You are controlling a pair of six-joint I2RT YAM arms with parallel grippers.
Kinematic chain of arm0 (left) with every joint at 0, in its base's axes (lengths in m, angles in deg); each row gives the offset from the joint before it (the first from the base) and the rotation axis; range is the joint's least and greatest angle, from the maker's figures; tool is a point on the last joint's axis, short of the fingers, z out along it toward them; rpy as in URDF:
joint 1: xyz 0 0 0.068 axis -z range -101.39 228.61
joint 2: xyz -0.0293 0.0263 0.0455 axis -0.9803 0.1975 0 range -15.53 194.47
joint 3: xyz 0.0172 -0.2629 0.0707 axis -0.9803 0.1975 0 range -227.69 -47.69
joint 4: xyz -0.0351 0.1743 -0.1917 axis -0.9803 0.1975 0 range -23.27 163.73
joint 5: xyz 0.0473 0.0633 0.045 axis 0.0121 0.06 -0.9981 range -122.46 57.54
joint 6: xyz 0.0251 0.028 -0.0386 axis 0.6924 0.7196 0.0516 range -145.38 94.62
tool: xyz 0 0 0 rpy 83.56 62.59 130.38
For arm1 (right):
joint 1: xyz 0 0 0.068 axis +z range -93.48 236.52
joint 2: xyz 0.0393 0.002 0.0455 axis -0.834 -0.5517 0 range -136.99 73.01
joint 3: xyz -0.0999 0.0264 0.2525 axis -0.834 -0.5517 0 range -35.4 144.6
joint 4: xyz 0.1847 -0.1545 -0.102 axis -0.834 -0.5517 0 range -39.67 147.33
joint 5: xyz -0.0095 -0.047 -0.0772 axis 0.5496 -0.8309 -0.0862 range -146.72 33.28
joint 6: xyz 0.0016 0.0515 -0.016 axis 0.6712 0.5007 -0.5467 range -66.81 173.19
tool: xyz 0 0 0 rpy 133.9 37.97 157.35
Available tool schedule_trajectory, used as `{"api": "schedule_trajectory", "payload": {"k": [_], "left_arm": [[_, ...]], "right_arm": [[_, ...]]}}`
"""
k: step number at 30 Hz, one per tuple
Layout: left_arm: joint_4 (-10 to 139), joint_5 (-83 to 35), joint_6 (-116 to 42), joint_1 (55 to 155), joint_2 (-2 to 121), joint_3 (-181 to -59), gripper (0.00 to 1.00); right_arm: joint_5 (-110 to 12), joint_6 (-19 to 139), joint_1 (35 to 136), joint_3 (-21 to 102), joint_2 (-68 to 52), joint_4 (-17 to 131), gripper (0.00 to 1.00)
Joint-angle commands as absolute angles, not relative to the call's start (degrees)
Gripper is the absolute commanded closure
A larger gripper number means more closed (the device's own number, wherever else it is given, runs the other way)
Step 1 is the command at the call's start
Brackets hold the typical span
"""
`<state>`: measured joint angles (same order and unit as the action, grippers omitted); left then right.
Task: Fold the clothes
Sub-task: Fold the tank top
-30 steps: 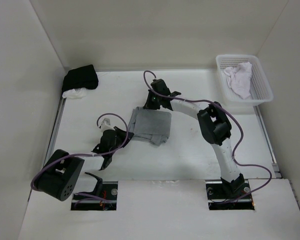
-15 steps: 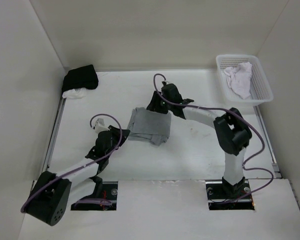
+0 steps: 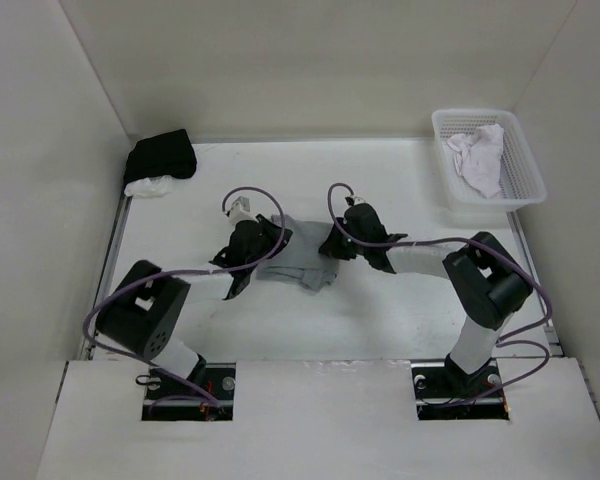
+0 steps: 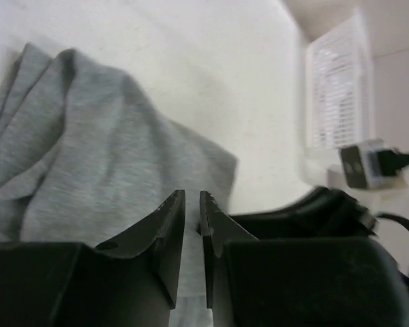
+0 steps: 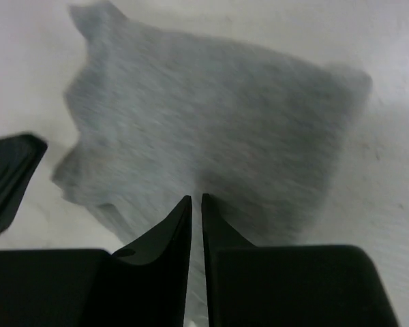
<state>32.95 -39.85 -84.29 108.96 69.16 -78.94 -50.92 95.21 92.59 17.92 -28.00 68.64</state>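
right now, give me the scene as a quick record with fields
shirt: grey T-shirt, folded into a rough rectangle, mid-table
left end effector: at the shirt's left edge, jaws nearly closed
right end effector: at the shirt's right edge, jaws nearly closed
basket: far right, holds a white cloth
far left corner: black garment

L fingers (image 4: 160, 231), R fingers (image 5: 170, 235) near-shut; arms angled inward.

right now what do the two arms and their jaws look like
The left arm and right arm have white links with chunky black joint housings; a purple cable loops along each. The jaws are matt black, tapering to thin wedge tips.
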Motion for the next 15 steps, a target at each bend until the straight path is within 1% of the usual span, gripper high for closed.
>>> {"api": "schedule_trajectory", "payload": {"k": [1, 6, 9, 12, 15], "left_arm": [[27.54, -38.96, -83.91, 106.52, 75.68, -79.6, 0.87], [22.8, -38.08, -84.96, 102.13, 82.46, -75.48, 0.87], [19.99, -34.93, -86.81, 99.49, 83.87, -73.54, 0.87], [16.99, -32.99, -86.99, 99.39, 80.46, -71.96, 0.82], [17.69, -33.42, -85.94, 100.53, 73.44, -70.38, 0.74]], "right_arm": [[-51.62, 97.4, 92.68, 15.5, -26.84, 75.34, 0.86], [-51.89, 97.75, 92.07, 11.54, -27.27, 75.96, 0.86], [-51.54, 97.75, 91.72, 10.31, -27.89, 76.66, 0.87], [-51.54, 97.58, 91.28, 9.96, -26.84, 76.49, 0.87], [-51.97, 97.23, 90.75, 9.25, -23.77, 76.14, 0.87]]}}
